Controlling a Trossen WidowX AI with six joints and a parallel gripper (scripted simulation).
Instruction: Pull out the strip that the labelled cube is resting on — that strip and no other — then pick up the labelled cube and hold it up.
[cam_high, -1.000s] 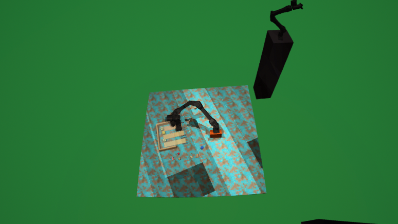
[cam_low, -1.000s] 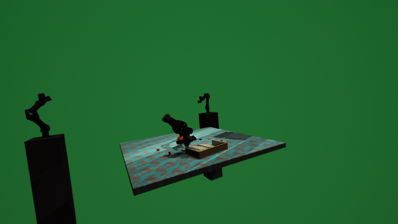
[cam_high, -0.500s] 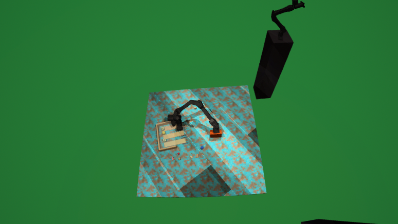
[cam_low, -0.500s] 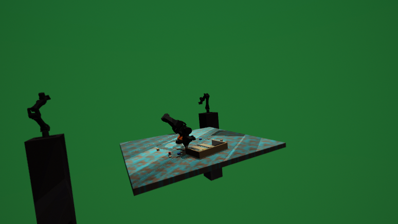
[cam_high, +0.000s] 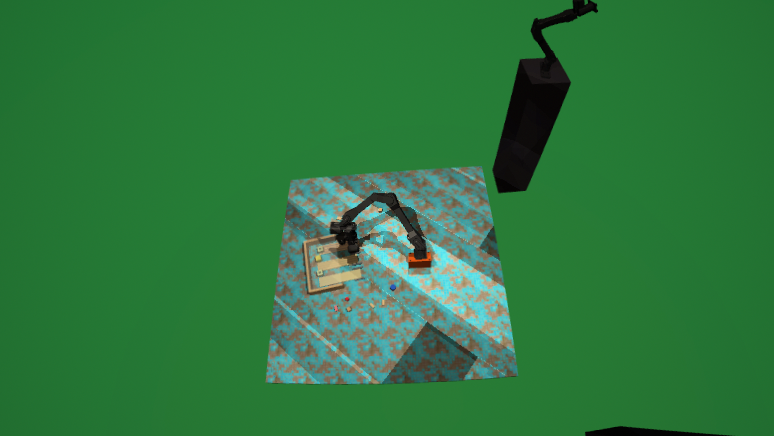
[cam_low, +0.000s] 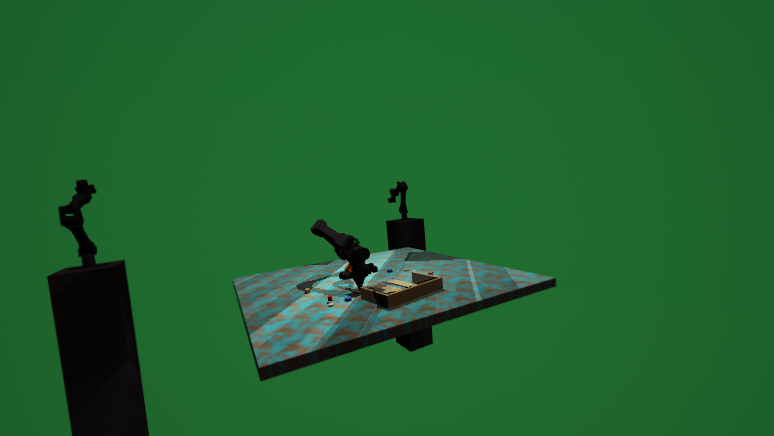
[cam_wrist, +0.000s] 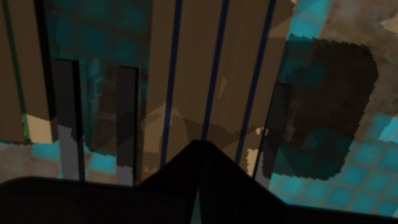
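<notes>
My gripper (cam_high: 353, 249) (cam_low: 360, 287) (cam_wrist: 200, 149) is shut with nothing between its fingers. In the wrist view its joined tips are over a wooden strip with blue lines (cam_wrist: 192, 65). A strip with a green line (cam_wrist: 10, 85) is at the left edge there. In the top view, pale strips (cam_high: 331, 265) (cam_high: 340, 278) run out of a three-sided wooden frame (cam_high: 308, 270) (cam_low: 414, 294). Inside it are a yellow cube (cam_high: 318, 258) and two pale cubes (cam_high: 320, 249) (cam_high: 319, 272) with marks too small to read. The gripper partly hides the strip area nearest it.
Dark narrow bars (cam_wrist: 67, 120) (cam_wrist: 127, 125) (cam_wrist: 274, 130) stand beside the strips. A blue object (cam_high: 392, 287), a red one (cam_high: 347, 298), a pink one (cam_high: 335, 308) and several tan pieces lie on the patterned table (cam_high: 324, 346) (cam_low: 292, 335). Strong shadows cross it.
</notes>
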